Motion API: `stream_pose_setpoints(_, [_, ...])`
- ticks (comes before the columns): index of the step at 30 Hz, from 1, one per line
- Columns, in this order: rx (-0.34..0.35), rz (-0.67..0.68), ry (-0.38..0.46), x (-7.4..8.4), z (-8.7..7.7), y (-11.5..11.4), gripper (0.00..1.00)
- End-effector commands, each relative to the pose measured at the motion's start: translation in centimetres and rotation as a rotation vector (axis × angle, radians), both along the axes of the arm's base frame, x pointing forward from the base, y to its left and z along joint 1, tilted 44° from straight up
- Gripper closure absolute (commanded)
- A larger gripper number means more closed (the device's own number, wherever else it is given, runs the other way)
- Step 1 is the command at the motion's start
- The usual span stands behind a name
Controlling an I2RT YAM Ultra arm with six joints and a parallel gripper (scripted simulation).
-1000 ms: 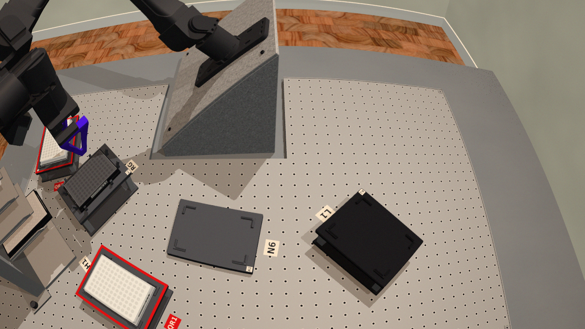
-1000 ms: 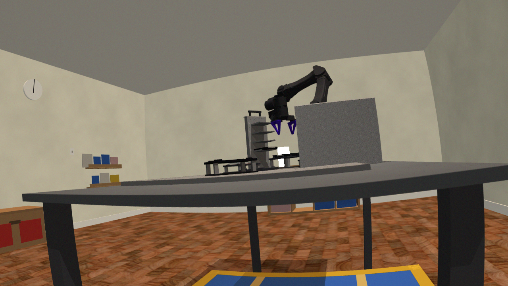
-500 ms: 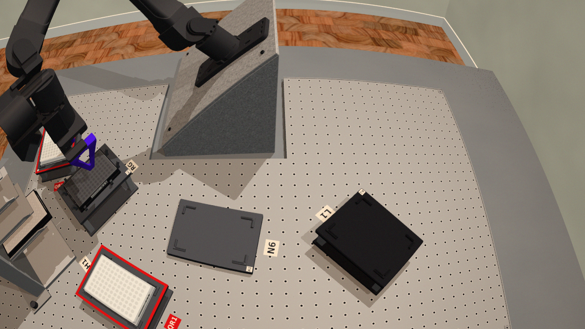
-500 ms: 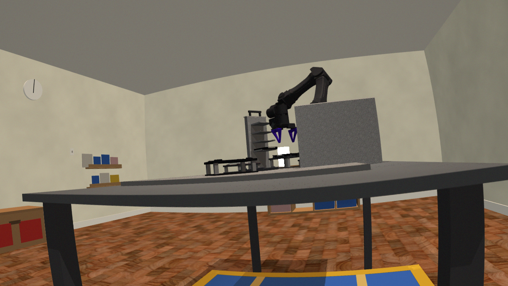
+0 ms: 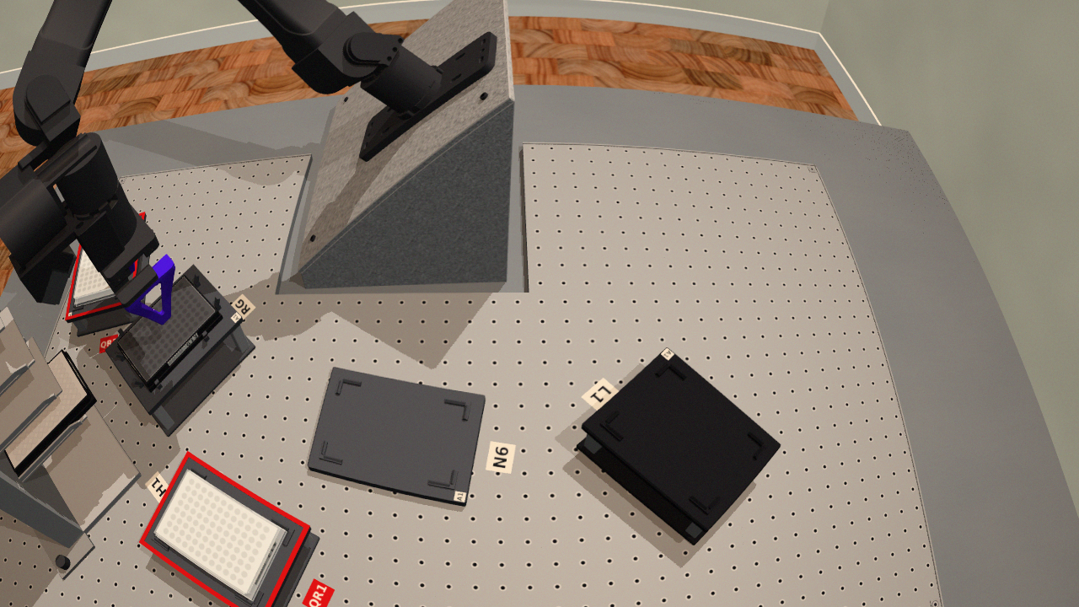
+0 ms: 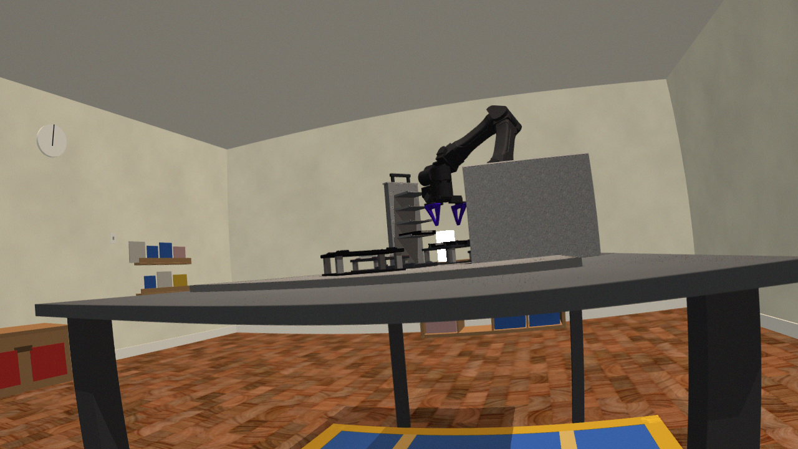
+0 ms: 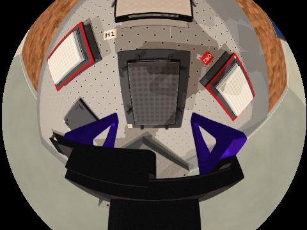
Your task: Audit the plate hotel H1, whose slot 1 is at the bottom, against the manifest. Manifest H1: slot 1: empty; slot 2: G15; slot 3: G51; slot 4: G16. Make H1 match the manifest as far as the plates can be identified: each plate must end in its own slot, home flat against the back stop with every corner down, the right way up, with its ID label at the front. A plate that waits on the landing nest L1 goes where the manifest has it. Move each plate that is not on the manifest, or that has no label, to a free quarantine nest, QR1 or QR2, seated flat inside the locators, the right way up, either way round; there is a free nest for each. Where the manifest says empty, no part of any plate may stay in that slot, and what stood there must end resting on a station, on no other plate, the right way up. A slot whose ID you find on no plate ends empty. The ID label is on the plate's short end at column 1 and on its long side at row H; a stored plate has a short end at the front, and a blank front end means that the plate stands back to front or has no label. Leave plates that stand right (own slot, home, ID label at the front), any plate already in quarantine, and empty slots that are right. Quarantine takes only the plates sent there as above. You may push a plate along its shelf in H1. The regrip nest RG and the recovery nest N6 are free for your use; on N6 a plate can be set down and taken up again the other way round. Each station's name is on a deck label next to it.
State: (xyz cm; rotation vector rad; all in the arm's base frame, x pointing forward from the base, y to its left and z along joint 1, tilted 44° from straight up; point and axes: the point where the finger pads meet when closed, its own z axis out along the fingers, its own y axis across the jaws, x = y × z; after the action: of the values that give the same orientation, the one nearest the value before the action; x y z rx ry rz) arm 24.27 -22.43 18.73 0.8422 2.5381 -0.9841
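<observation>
My gripper (image 5: pixel 134 298) (image 6: pixel 446 221) (image 7: pixel 154 116) is open and empty, its blue fingers spread wide. It hangs a little above a dark well plate (image 5: pixel 169 332) (image 7: pixel 153 89) that lies flat on the regrip nest RG (image 5: pixel 197 377). In the wrist view the plate is centred between the fingers. The hotel H1 (image 5: pixel 29 483) (image 6: pixel 397 217) stands at the far left and holds a light plate (image 5: pixel 45 411) (image 7: pixel 153 4) on a low shelf. White plates lie on QR1 (image 5: pixel 218 532) (image 7: pixel 66 57) and on QR2 (image 5: pixel 88 275) (image 7: pixel 235 85).
The recovery nest N6 (image 5: pixel 395 433) and the landing nest L1 (image 5: pixel 679 437) carry no plate. A large grey wedge block (image 5: pixel 422 188) (image 6: pixel 530 206), the arm's base, stands at the back of the deck, right of my gripper.
</observation>
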Motion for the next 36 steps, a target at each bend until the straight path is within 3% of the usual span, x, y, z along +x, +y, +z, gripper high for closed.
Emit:
stream_pose_setpoints(1, [-0.004, 0.005, -0.007, 0.1, 0.3, 0.1, 0.0])
stream_pose_setpoints(14, [-0.004, 0.005, -0.007, 0.1, 0.3, 0.1, 0.0])
stream_pose_setpoints(36, [-0.004, 0.005, -0.007, 0.3, -1.7, -1.8, 0.0])
